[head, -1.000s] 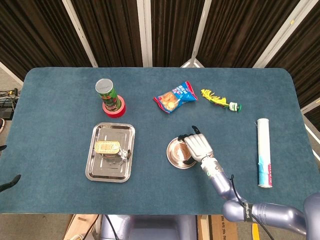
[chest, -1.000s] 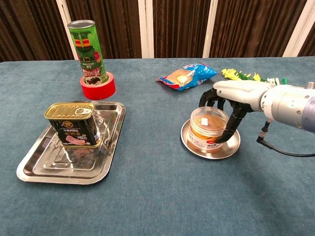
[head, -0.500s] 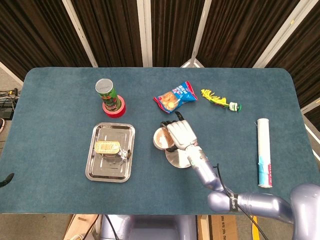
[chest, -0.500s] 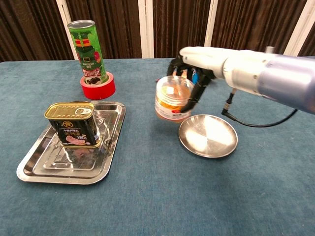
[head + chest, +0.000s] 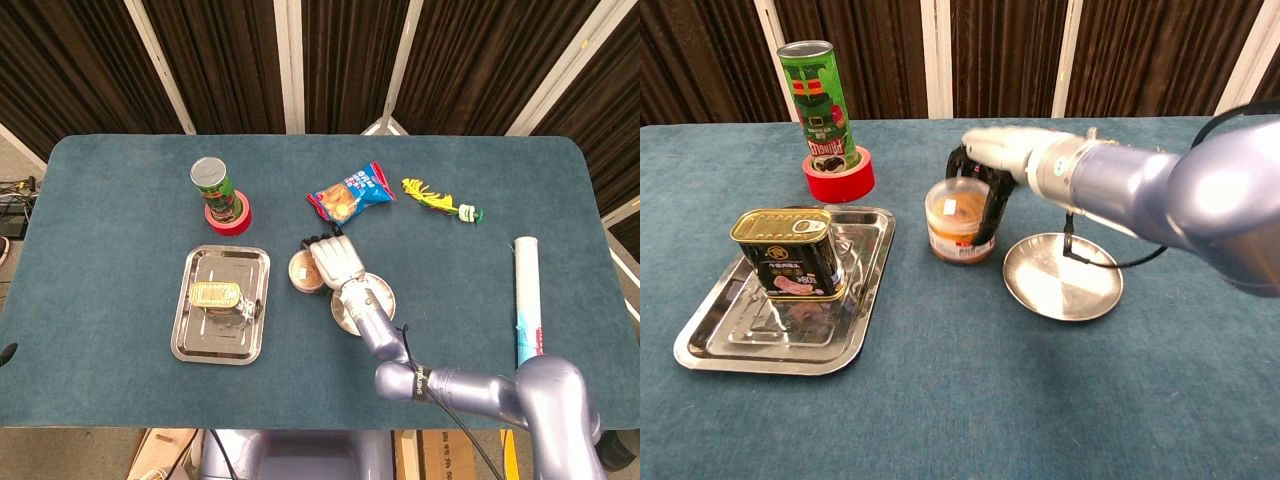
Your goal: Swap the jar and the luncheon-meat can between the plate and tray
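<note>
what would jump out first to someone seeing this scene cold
The right robot hand stands out at mid-table, letting go of the clear jar between the tray and the empty plate. Next comes the luncheon-meat can standing in the tray on the left, and the tall green chip tube set in a red tape roll behind it.

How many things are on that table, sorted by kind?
Cans and jars: 3 (meat can, jar, chips can)
Metal dishes: 2 (tray, plate)
Snack bag: 1
Tape roll: 1
Tube: 1
Yellow-green toy: 1
Total: 9
</note>
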`<state>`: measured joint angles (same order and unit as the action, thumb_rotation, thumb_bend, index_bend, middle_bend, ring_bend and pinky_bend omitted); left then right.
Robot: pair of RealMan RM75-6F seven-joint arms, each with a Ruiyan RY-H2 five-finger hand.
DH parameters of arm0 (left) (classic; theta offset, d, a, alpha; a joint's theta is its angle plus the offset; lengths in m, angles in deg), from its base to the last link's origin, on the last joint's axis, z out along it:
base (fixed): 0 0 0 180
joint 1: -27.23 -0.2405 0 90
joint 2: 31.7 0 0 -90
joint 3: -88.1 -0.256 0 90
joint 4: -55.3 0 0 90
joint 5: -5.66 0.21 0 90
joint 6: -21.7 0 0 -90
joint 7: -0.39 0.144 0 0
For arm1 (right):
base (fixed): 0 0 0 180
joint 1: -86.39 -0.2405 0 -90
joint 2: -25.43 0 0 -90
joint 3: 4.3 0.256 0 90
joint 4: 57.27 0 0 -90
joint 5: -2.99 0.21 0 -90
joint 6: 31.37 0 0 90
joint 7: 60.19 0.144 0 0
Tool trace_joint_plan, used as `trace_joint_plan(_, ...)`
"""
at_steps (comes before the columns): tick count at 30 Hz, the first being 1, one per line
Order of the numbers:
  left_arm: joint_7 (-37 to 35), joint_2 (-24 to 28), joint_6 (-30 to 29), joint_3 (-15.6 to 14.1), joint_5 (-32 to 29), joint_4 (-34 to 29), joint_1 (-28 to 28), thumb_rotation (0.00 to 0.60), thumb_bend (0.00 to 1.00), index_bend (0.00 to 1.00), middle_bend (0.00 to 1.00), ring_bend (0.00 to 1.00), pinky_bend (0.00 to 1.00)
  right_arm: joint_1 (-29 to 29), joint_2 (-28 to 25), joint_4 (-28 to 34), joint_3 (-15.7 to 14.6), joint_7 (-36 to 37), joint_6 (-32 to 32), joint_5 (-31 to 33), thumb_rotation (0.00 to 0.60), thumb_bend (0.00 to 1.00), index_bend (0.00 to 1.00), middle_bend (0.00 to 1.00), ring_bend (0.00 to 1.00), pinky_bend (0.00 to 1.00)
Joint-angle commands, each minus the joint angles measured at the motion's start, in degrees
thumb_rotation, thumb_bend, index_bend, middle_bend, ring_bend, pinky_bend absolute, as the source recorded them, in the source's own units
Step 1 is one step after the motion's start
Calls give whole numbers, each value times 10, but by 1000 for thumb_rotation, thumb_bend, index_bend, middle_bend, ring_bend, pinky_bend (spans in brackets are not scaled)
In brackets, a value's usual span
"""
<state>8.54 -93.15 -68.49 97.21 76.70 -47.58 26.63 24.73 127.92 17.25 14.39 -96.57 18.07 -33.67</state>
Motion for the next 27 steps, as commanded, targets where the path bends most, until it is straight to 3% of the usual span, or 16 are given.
trace_joint_plan(1, -7, 1, 1, -1, 5, 2, 0, 600, 224, 172, 0, 0, 37, -4, 5, 8, -14, -17, 23, 14, 600, 0, 0, 0, 0, 0)
trace_joint_plan(4, -17, 2, 3, -2, 12, 7, 2, 600, 224, 141, 0, 0, 37, 14, -24, 53, -14, -10, 54, 5, 600, 0, 0, 0, 0, 0)
trace_joint_plan(10, -50, 5, 12, -9, 42, 23, 7, 600, 210, 137, 0, 0, 38, 102, -154, 218, -32, 31, 159, -74, 600, 0, 0, 0, 0, 0)
trace_joint_plan(12, -60, 8, 15, -14, 54, 22, 9, 600, 194, 139, 0, 0, 38, 137, -197, 268, -50, 48, 188, -107, 600, 0, 0, 0, 0, 0)
trace_joint_plan(17, -77, 18, 32, -20, 87, 13, 23, 600, 182, 134, 0, 0, 38, 236, -291, 353, -135, 89, 260, -212, 600, 0, 0, 0, 0, 0)
trace_joint_plan(20, -70, 32, 72, -10, 96, 7, 56, 600, 160, 127, 0, 0, 38, 297, -314, 360, -190, 138, 299, -280, 600, 0, 0, 0, 0, 0)
trace_joint_plan(24, -57, 56, 158, 5, 73, -28, 112, 600, 126, 121, 0, 0, 36, 371, -313, 323, -263, 201, 337, -359, 600, 0, 0, 0, 0, 0)
trace_joint_plan(27, -63, 62, 218, 10, 58, -45, 146, 600, 99, 111, 0, 0, 33, 402, -306, 298, -283, 231, 351, -377, 600, 0, 0, 0, 0, 0)
